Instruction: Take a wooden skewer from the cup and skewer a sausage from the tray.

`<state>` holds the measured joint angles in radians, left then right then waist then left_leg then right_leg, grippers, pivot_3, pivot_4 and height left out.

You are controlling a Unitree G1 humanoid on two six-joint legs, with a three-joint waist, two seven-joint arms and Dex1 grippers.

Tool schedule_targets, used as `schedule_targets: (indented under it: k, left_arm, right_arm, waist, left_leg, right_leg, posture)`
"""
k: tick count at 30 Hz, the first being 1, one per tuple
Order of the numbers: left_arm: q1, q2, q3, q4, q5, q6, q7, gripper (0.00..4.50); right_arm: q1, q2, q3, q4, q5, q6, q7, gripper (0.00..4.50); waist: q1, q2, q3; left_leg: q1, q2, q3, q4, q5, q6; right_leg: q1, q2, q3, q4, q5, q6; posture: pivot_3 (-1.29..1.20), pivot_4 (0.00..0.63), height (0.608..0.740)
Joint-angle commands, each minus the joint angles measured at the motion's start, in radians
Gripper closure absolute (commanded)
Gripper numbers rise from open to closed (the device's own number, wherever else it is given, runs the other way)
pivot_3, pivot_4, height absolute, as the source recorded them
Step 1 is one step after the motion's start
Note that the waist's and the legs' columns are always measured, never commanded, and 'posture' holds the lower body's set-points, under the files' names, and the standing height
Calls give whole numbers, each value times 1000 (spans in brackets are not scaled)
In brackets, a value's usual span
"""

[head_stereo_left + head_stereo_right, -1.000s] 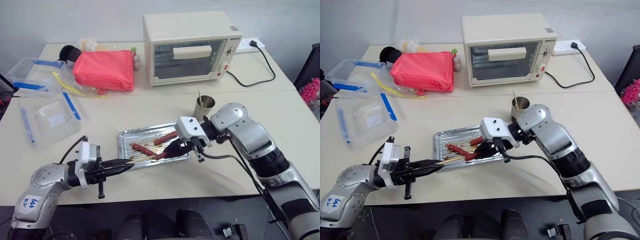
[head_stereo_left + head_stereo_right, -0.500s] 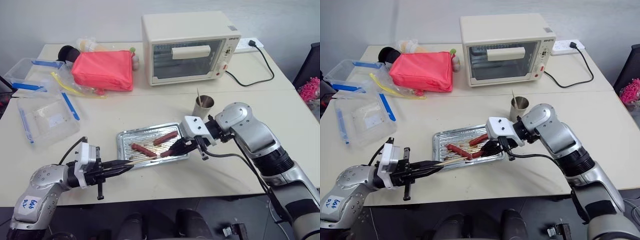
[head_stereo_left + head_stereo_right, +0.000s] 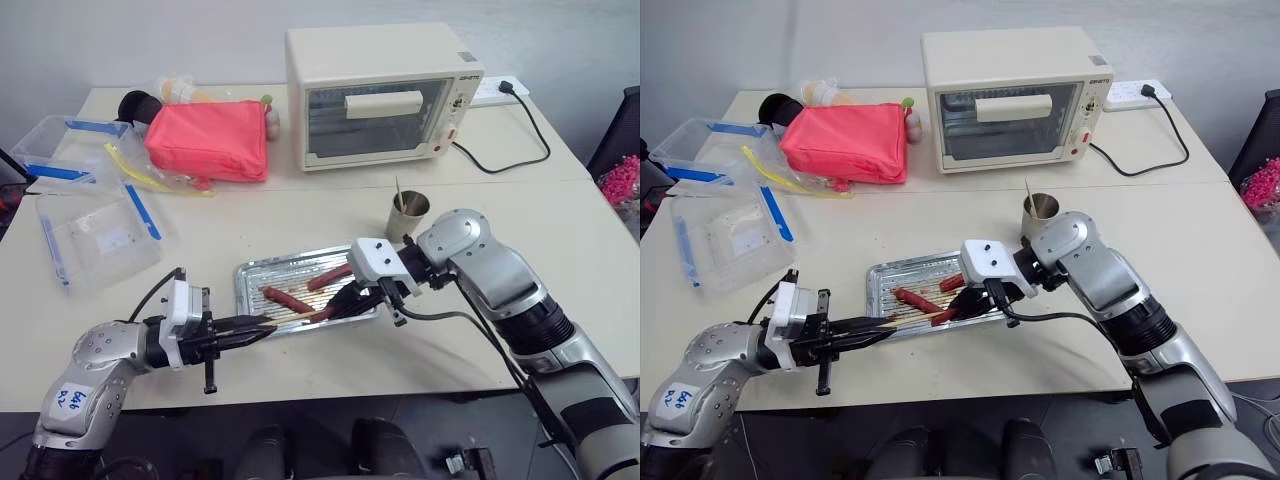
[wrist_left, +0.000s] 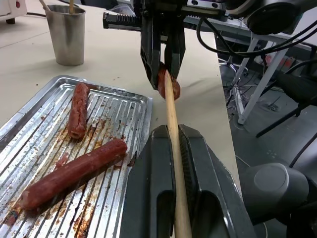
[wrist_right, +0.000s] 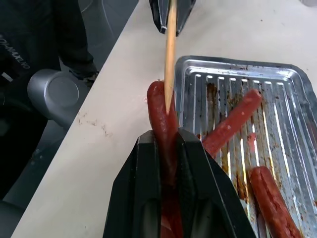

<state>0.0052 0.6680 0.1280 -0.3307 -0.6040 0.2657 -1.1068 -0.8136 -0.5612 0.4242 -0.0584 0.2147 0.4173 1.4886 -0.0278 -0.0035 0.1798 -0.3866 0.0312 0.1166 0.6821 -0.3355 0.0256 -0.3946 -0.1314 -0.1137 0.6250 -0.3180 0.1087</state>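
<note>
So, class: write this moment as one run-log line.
left gripper: shut on wooden skewer | right gripper: shut on sausage | skewer tip at sausage end | tray: two sausages left | skewering not yet done

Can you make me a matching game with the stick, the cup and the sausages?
Things:
1. skewer
2. cup
3. sausage off the tray
4. toaster oven

Places:
A. pinched in the right hand
B. behind the tray, sticks inside
C. pinched in the left hand
D. at the table's far side

Pairs: 1-C, 2-B, 3-A, 4-D
</note>
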Motion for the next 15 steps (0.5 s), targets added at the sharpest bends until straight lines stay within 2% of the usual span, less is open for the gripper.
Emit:
schedule_targets:
  k: [1, 15]
  left_arm:
    - [0, 1, 1, -1, 5, -13, 0, 4500]
    - [41, 23, 36, -24, -6, 0, 3, 4500]
  right_arm:
    - [-24, 0, -14, -32, 17, -4, 1, 4357]
    - [-29, -70, -48, 59, 2, -71, 14, 4357]
  waist:
    - [1, 0, 0]
    - [0, 0, 0]
  left_leg:
    - [0, 0, 0, 0, 0, 0]
    - [0, 0, 0, 0, 0, 0]
  right_leg:
    - [0, 0, 0, 0, 0, 0]
    - [0, 0, 0, 0, 0, 0]
  posture:
    - [0, 150, 740]
    - [0, 150, 740]
